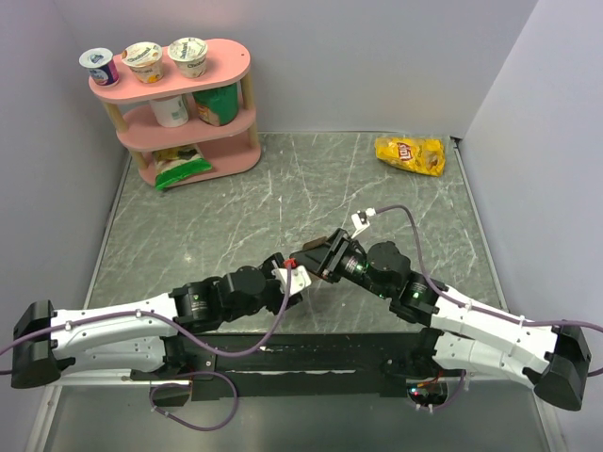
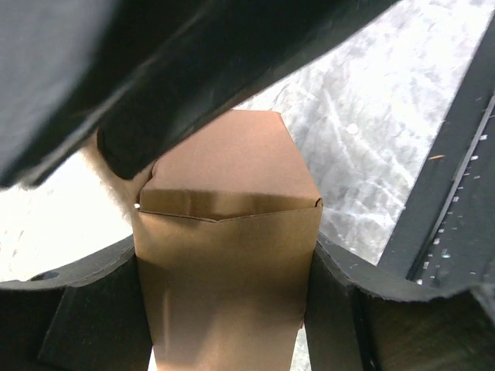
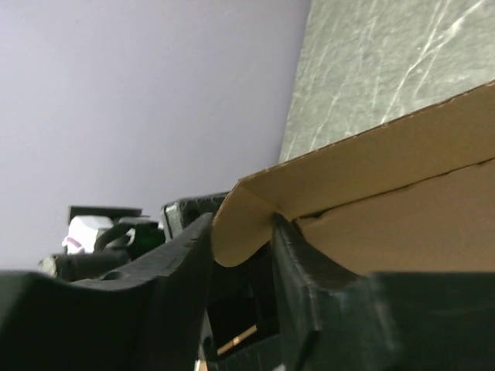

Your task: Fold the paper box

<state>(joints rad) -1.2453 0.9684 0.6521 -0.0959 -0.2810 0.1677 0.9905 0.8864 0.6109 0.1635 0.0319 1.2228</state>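
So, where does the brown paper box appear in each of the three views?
Left wrist: the paper box fills the centre and bottom.
Right wrist: it crosses the right half, one rounded flap near the middle.
Top external: not clearly visible, covered where the left arm and the right arm meet near the centre.
Shared landmark: the marbled table, behind the box in both wrist views.

Shelf (image 1: 179, 104) hogs the table's (image 1: 283, 188) back-left corner, chip bag (image 1: 410, 154) back-right; box (image 2: 232, 255) and arms (image 1: 236, 294) crowd front-middle, rest is open.
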